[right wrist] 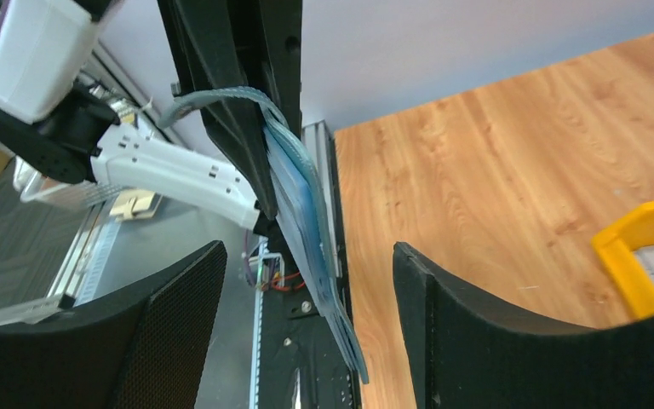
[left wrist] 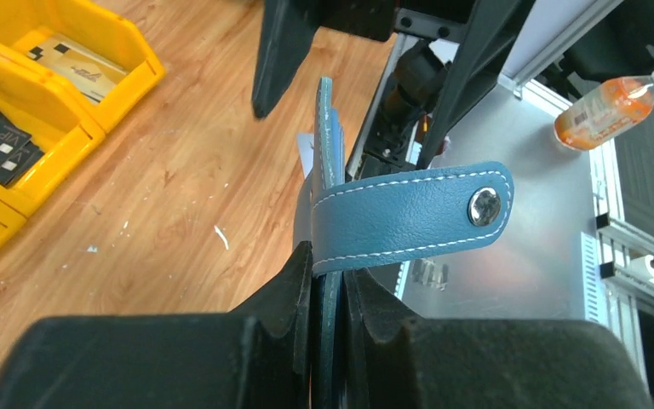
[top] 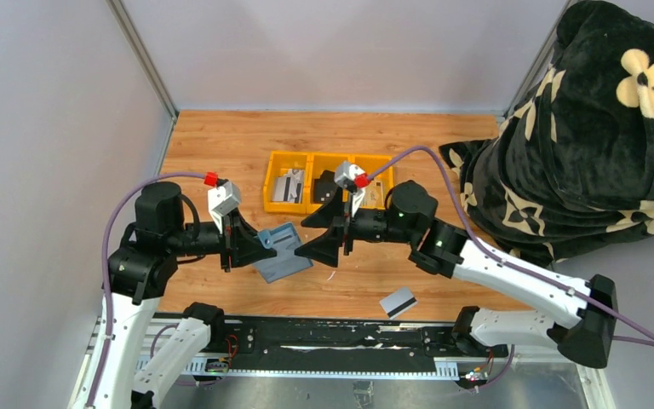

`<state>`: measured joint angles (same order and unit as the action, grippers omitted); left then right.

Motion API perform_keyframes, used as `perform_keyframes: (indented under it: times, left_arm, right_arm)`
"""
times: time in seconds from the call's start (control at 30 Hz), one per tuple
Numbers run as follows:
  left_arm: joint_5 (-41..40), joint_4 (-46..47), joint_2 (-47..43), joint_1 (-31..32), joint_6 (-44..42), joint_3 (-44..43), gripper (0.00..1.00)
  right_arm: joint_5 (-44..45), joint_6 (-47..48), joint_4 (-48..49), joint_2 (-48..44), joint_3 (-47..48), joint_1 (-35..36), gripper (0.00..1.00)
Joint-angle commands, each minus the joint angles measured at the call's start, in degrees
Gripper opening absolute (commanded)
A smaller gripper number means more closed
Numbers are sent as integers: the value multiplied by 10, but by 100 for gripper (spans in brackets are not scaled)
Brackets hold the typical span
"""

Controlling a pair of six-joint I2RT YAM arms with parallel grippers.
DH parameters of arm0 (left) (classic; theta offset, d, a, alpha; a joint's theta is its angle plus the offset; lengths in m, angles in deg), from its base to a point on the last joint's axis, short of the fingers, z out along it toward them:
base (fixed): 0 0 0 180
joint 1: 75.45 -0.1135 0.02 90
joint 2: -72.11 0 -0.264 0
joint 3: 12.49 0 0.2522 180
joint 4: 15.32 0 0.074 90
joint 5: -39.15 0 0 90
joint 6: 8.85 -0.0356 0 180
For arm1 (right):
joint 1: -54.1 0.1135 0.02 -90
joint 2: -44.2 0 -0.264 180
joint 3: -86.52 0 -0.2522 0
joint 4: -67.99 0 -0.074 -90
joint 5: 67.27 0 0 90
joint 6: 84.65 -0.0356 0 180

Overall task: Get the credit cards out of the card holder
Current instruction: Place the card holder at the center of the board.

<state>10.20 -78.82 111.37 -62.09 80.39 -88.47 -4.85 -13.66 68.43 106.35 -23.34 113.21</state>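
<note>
**A:** Item one, card holder [top: 283, 251]. Location?

**B:** Blue-grey, opened, lifted off the table [top: 221, 145] near mid-table. In the top view its long axis runs roughly 12 to 6. Its snap strap [left wrist: 409, 217] hangs free.

**A:** Held by?

**B:** Left gripper [top: 251, 243], at the holder's 9 o'clock, jaws clamped on its edge.

**A:** Item two, right gripper [top: 328, 230]?

**B:** At the holder's 3 o'clock and the nearer free arm. Its jaws are spread wide with nothing gripped. In its own wrist view the holder stands edge-on in the gap, touching neither finger.

**A:** Cards?

**B:** One striped credit card [top: 398, 302] lies flat on the table at the holder's 4 o'clock. Whether others remain in the slots cannot be told.

**A:** Beyond?

**B:** Yellow tray [top: 328, 158], at 12 to 1 o'clock.
</note>
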Motion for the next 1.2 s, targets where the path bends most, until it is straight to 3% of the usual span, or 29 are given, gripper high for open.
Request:
perform_keyframes:
  times: [0.0,0.2,0.3,0.4,0.63,0.83,1.0,1.17]
  left_arm:
    - [27,-35,1,3,-86,8,0]
    - [-7,-66,30,4,-134,21,5]
    - [-2,-68,66,4,-132,23,6]
    - [-11,-68,106,14,-146,12,4]
    - [-149,-69,159,102,-269,7,3]
    - [-229,-117,302,160,-348,7,3]
    - [-250,-116,389,173,-412,-4,4]
    - [-335,-79,432,174,-466,25,7]
  right_arm:
    - [-93,-4,42,38,20,-4,75]
    - [-79,2,24,56,19,-5,76]
    - [-83,1,12,59,19,-8,71]
    - [-54,1,-42,38,18,-29,76]
    - [-4,-61,-69,-34,-33,-139,82]
    - [-4,-107,-68,-44,-61,-198,83]
    - [6,-121,-66,-37,-73,-218,84]
    - [6,-131,-74,-29,-73,-245,84]
